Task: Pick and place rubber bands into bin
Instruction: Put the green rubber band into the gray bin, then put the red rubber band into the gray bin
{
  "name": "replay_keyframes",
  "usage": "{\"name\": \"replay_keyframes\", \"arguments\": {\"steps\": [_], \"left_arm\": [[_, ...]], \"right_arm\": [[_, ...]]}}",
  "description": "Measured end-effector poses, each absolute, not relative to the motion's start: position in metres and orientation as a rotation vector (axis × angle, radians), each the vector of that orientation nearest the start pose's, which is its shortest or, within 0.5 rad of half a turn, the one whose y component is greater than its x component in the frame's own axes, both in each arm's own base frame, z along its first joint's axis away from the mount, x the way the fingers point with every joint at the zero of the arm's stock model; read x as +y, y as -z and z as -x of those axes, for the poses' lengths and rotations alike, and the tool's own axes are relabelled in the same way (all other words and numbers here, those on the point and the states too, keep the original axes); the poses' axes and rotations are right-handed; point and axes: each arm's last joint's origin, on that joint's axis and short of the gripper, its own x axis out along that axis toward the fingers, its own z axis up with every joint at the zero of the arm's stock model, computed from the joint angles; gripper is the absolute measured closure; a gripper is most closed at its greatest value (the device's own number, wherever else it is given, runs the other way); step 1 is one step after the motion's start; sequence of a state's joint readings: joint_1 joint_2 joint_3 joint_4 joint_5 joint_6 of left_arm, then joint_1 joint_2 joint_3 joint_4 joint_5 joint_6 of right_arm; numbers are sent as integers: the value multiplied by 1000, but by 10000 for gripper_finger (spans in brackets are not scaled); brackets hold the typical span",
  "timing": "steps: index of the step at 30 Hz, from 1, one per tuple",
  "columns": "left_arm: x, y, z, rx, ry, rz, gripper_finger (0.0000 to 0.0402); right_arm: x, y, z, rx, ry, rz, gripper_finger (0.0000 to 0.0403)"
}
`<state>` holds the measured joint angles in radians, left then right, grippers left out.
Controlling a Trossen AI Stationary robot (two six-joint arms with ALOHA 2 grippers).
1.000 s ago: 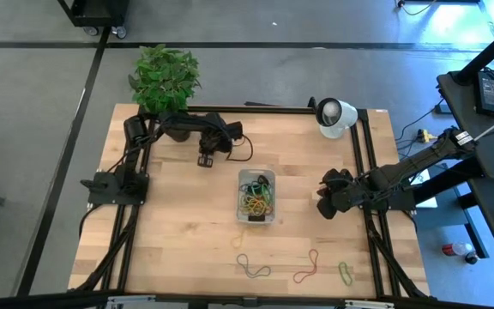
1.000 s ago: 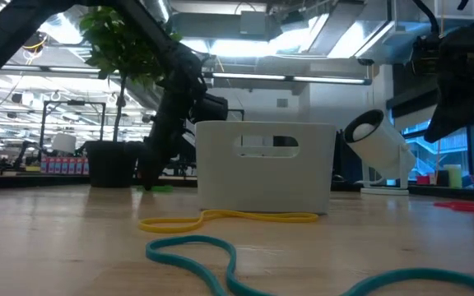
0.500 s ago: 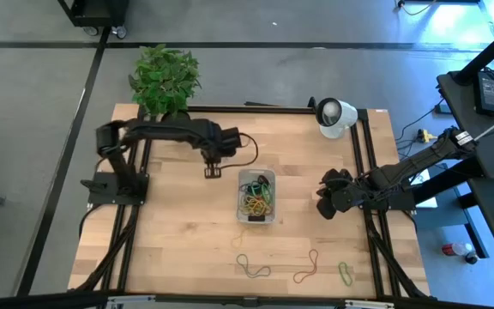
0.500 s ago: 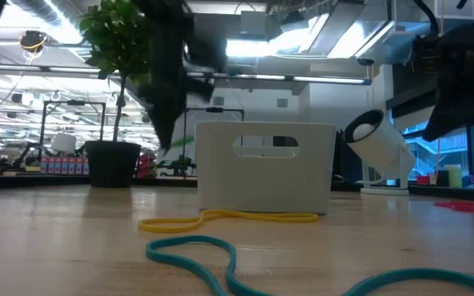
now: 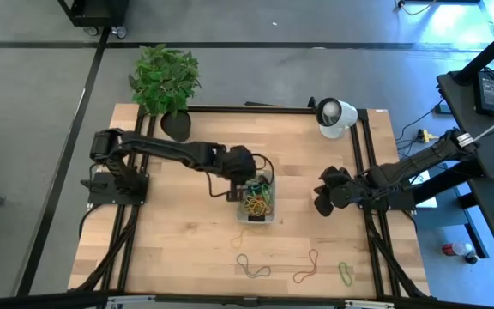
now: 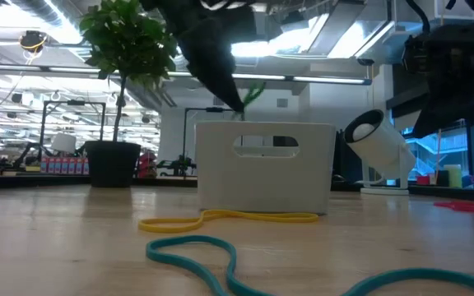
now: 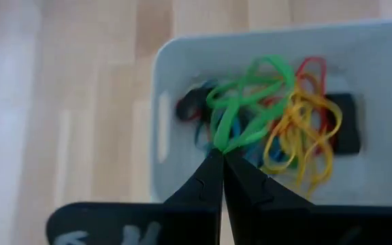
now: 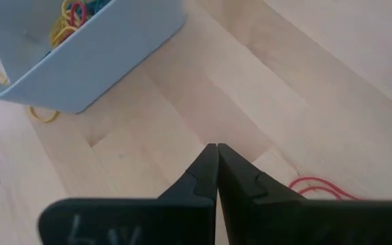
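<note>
Left gripper pinches a green rubber band over the bin (right gripper, clenched empty, waits off to the side), so best lower it a bit, then part the fingers so the loop drops inside, not over the rim.

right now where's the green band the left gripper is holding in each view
High: green band at the bin's left edge.
Low: sticking up above the bin.
Left wrist: pinched by the left gripper.
Right wrist: not in it.
Shared landmark: the bin.
</note>
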<state>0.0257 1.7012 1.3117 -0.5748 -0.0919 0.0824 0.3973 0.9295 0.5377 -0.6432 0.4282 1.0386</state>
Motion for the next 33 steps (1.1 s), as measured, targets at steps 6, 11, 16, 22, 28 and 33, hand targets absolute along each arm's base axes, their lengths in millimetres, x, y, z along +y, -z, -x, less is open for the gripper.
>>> {"name": "replay_keyframes", "arguments": {"steps": [6,11,16,22,28,33], "left_arm": [[13,-217,-375,1017,-53,-73,400],[14,-202,-378,1065,-77,-90,386],[18,-203,-378,1063,-101,-67,341],[23,-208,-376,1054,-118,-53,292],[24,-237,-364,984,-184,15,283],[24,-266,-338,1000,-238,36,300]], "right_arm": [[49,-197,-153,800,505,-559,392],[50,-199,-156,772,487,-581,392],[50,-199,-157,766,484,-585,392],[50,-199,-157,771,475,-564,392],[50,-199,-157,768,470,-561,392],[50,-199,-157,766,471,-563,392]]}}
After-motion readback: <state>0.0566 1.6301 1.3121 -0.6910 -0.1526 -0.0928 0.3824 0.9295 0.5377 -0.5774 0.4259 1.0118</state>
